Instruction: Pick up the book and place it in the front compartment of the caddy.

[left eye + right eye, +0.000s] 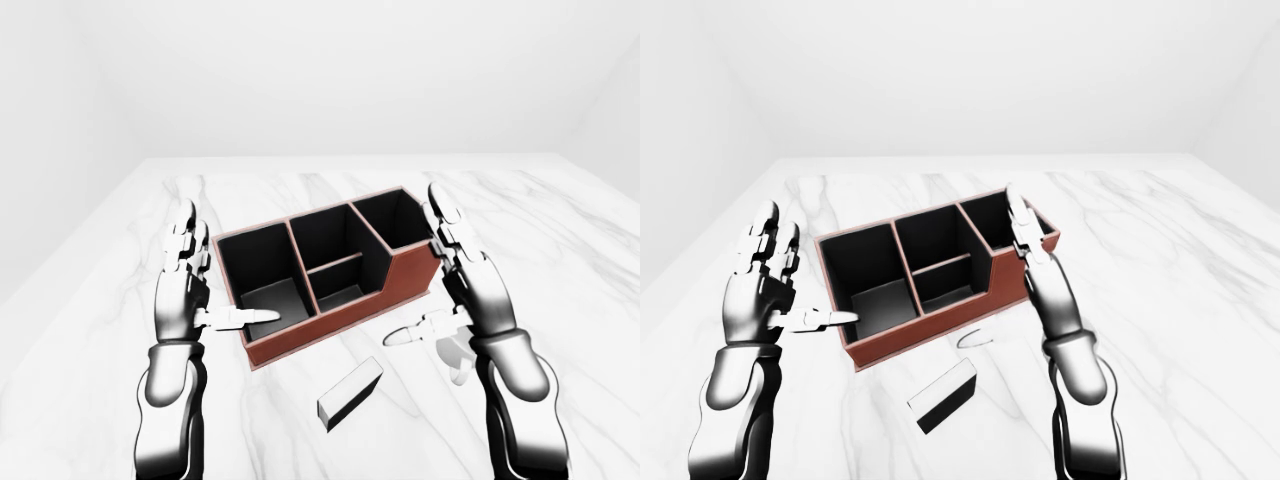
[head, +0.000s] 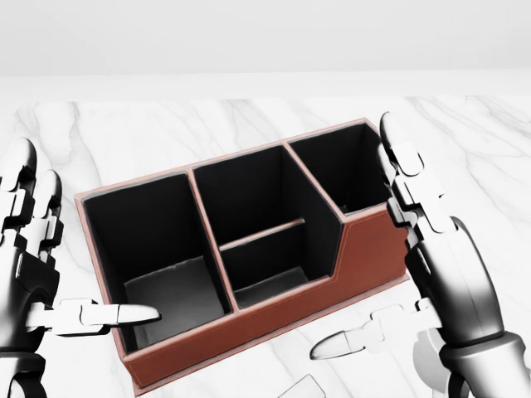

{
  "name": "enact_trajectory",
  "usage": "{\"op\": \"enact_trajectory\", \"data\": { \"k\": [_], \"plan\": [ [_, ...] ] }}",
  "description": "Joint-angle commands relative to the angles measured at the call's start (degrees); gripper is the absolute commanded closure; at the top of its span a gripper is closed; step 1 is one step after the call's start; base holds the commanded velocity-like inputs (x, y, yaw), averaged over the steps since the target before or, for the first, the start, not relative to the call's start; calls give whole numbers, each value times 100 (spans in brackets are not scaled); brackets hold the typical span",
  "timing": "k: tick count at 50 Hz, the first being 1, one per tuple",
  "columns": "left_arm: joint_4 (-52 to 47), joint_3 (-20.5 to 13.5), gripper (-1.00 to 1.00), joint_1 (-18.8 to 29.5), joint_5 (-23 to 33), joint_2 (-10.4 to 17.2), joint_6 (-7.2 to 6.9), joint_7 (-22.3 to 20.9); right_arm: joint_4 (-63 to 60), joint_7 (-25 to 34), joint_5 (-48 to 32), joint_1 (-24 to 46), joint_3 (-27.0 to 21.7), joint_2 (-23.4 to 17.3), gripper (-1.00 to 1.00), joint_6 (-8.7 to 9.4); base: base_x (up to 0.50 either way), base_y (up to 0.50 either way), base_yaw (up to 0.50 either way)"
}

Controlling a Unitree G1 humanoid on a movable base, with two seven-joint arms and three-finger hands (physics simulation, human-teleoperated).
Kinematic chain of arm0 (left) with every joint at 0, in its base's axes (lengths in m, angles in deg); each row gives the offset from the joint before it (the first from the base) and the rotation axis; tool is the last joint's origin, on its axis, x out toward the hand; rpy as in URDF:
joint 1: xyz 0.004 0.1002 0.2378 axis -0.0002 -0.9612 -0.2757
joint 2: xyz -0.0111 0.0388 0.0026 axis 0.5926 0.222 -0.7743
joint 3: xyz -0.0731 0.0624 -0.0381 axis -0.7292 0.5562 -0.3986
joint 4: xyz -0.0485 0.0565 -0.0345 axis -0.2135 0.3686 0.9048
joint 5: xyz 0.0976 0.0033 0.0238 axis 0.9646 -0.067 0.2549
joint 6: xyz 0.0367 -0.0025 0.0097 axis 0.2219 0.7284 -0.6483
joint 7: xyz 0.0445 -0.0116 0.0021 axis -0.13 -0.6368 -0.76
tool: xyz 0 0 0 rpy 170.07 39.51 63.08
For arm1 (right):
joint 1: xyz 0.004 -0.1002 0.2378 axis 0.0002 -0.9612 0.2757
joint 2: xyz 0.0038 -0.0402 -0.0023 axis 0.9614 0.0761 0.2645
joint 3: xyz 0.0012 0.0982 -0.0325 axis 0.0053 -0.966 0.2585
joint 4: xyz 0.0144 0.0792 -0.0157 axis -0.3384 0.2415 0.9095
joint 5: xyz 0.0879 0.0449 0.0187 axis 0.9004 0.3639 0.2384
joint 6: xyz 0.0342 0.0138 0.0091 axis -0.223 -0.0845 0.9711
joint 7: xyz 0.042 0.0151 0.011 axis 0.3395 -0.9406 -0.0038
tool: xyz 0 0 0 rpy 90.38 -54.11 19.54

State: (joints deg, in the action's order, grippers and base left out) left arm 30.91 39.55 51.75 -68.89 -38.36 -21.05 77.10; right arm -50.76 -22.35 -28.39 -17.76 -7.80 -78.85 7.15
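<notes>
Book (image 1: 350,393) flat on the marble bench (image 1: 560,250), just below the caddy (image 1: 322,270) in the left-eye view, apart from it and touched by neither hand; nothing yet lifted, no compartment filled. Left hand (image 1: 185,285) raised beside the caddy's left end, fingers (image 1: 182,228) spread upward, thumb pointing over the lower left compartment, grasping nothing. Right hand (image 1: 468,290) raised beside the caddy's right end, likewise released, fingers extended, thumb jutting toward the red wall; empty too.

Likely next: lowering one hand to the book. Risks as judged: thin, flat book lying flush on the bench, so little edge for the fingers; possible slide across smooth marble rather than a lift; possible shove under or against the caddy wall. Right hand close to the caddy's end, so a careless descent might knock or rotate the caddy. Which compartment counts as front unclear from here; wrong choice possible. Narrow divided middle section possibly too tight for the book.
</notes>
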Motion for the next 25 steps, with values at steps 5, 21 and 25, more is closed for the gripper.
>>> {"op": "enact_trajectory", "data": {
  "k": [5, 21, 25],
  "plan": [
    [29, 13, -98, -1, 17, -3, 0, 4, -586, 522, -493, -311, 221, 34, -100, 0, 0, 0, 0],
    [68, -4, -98, 22, 8, 7, 0, 8, -703, 768, -991, -745, 570, 78, -100, 0, 0, 0, 0],
    [50, -25, -98, 39, -6, 18, 0, 7, -716, 790, -1123, -862, 719, 70, -100, 0, 0, 0, 0]
  ]
}}
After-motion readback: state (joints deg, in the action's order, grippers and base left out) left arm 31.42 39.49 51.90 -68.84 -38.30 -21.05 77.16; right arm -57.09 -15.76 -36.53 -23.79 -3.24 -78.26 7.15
